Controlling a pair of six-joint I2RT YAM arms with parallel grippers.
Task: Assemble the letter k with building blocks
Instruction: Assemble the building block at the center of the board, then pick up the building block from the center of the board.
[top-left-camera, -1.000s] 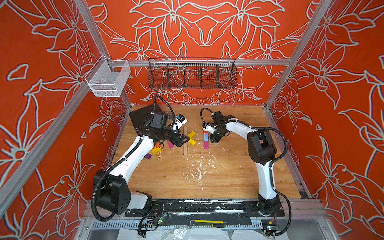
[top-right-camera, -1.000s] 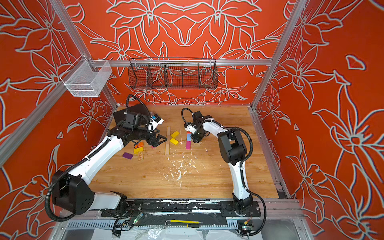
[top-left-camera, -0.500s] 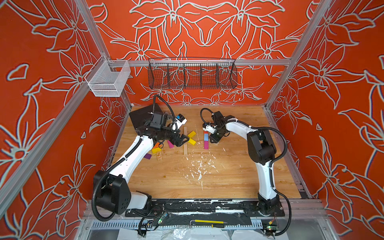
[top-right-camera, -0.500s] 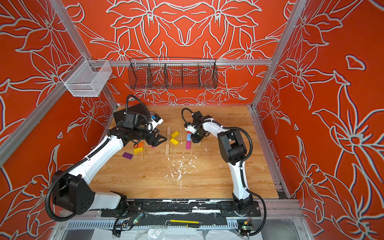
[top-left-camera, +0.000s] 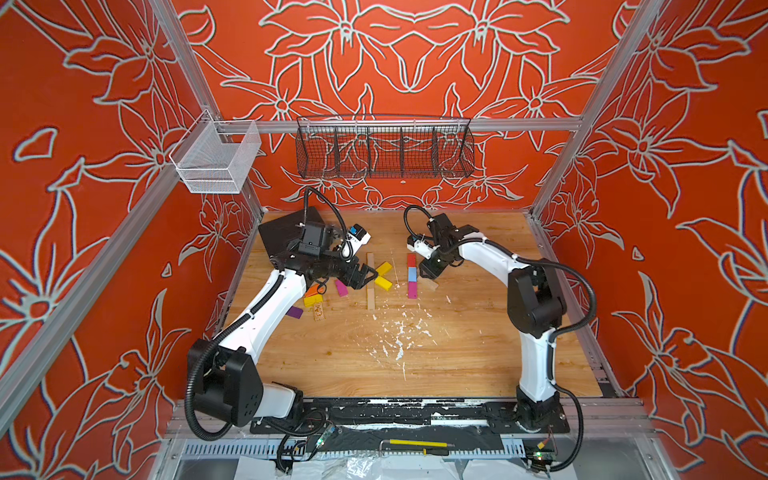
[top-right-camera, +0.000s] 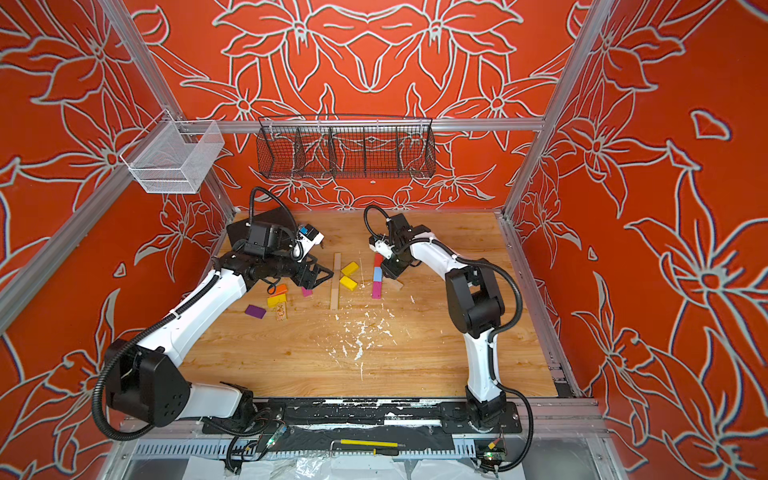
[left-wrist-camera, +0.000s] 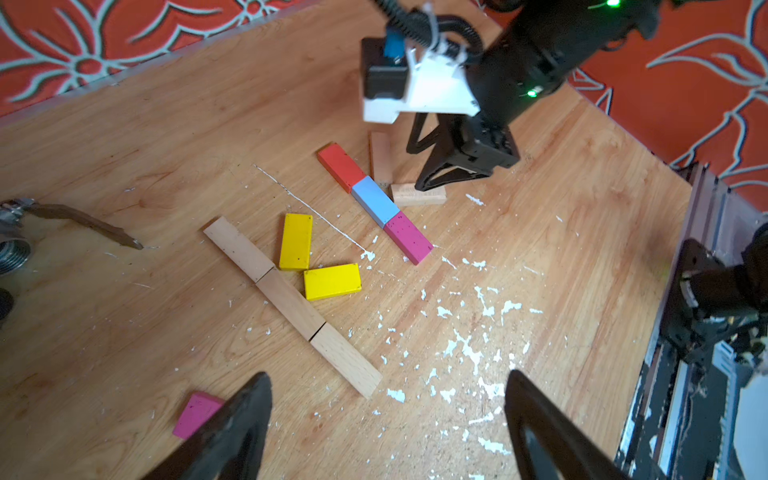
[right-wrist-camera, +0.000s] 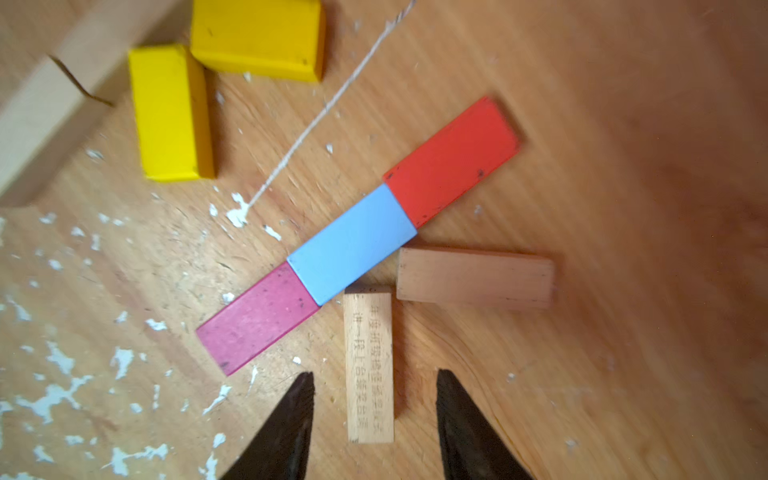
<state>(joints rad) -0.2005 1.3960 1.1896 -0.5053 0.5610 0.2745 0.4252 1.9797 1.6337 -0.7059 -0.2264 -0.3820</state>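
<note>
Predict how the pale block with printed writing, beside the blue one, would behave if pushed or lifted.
The printed block looks like solid wood: probably stiff and light. Lying flat, it should slide, not roll or tip. Bare wood likely grips well.

I work in a robotics lab cell: an aluminium-profile frame (top-left-camera: 519, 124) boxes me in, orange flower panels (top-left-camera: 415, 54) serve as walls, a black wire basket (top-left-camera: 384, 147) and a white mesh bin (top-left-camera: 216, 160) hang from its rail, and my left arm (top-left-camera: 266, 307) and right arm (top-left-camera: 490, 251) bolt to a black base plate (top-left-camera: 374, 415) by a paint-flecked wooden tabletop (top-left-camera: 478, 353)
</note>
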